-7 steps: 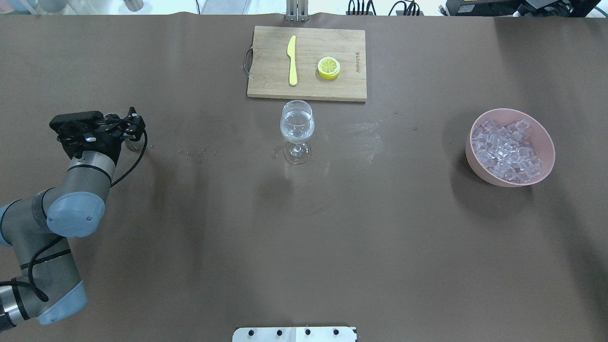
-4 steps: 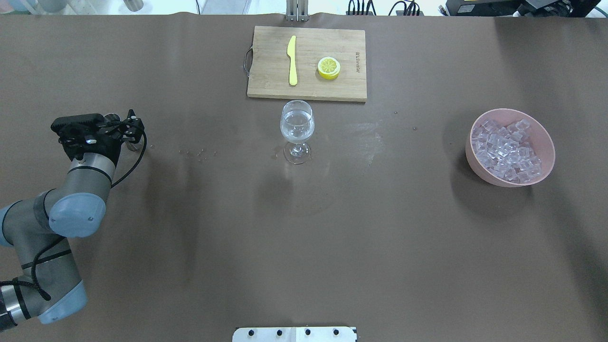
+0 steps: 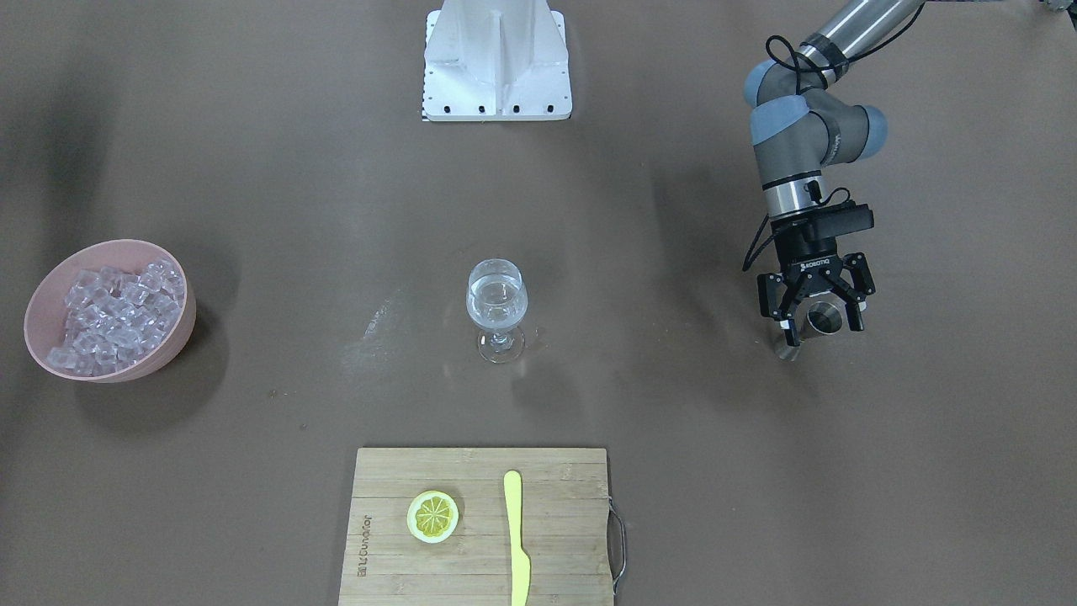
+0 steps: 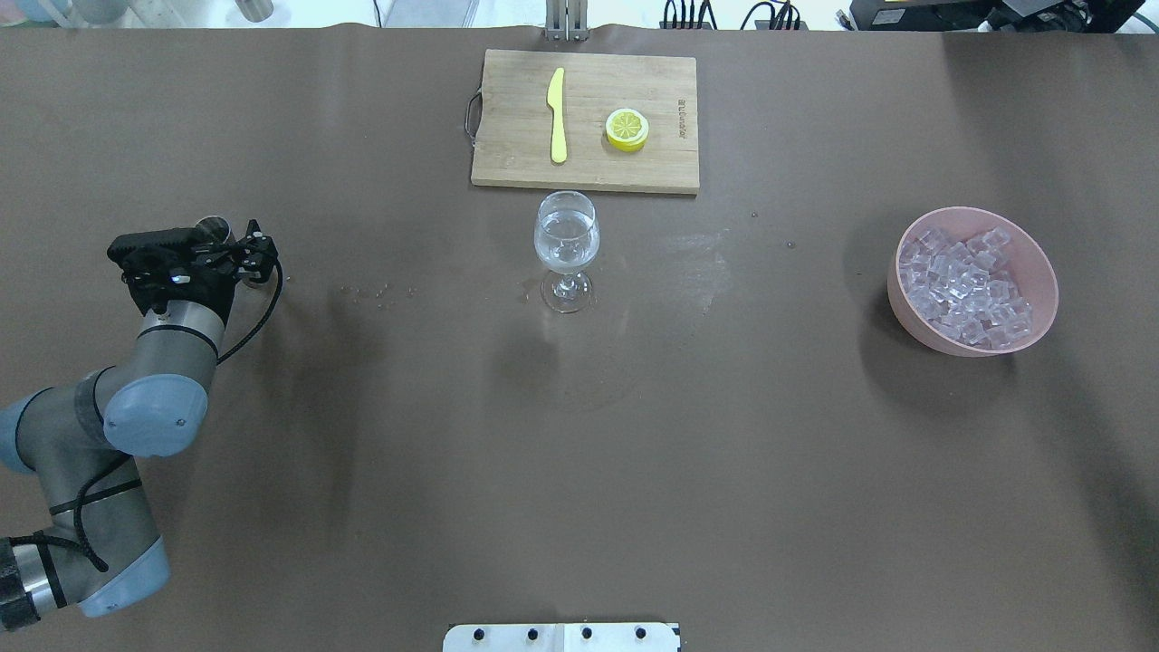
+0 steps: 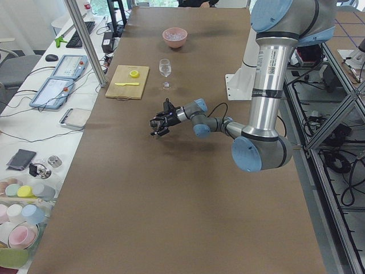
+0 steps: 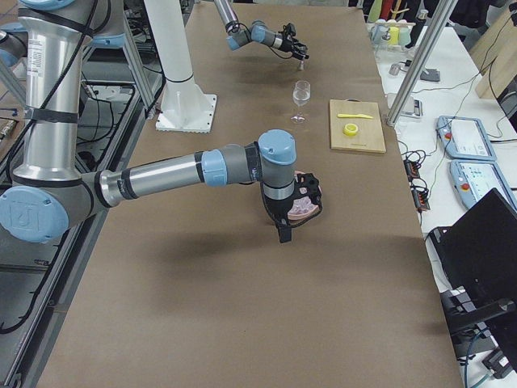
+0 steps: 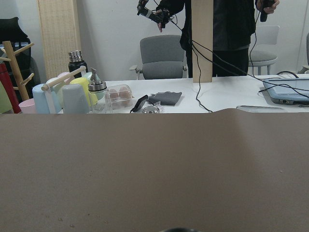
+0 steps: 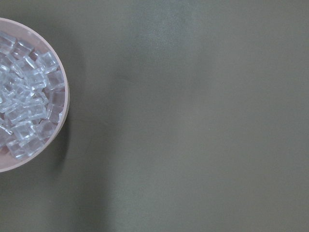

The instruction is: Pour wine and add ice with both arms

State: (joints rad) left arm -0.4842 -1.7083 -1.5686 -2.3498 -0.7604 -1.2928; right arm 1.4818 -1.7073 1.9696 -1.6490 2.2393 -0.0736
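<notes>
A stemmed wine glass (image 4: 566, 240) (image 3: 497, 303) stands mid-table with clear wine in its bowl. The ice (image 4: 964, 285) (image 8: 24, 121) fills a pink bowl (image 4: 1041, 263) (image 3: 38, 295) on the robot's right. My left gripper (image 3: 820, 318) (image 4: 252, 254) is open, its fingers straddling a small steel cup (image 3: 823, 320) near the table's left end; whether they touch it I cannot tell. The right gripper (image 6: 287, 230) shows only in the exterior right view, hanging by the bowl; open or shut I cannot tell. Its wrist camera shows the bowl's edge (image 8: 65, 96) and no fingers.
A wooden cutting board (image 4: 507, 163) at the far side carries a yellow knife (image 4: 557, 113) and a lemon slice (image 4: 627, 129). The white pedestal (image 3: 496, 59) stands at the robot's side. Small drops (image 4: 376, 292) dot the cloth between cup and glass. A person stands beyond the table's far side.
The left arm's wrist has shifted slightly nearer the robot, its gripper still open by the steel cup. Glass, bowl and board have not moved.
</notes>
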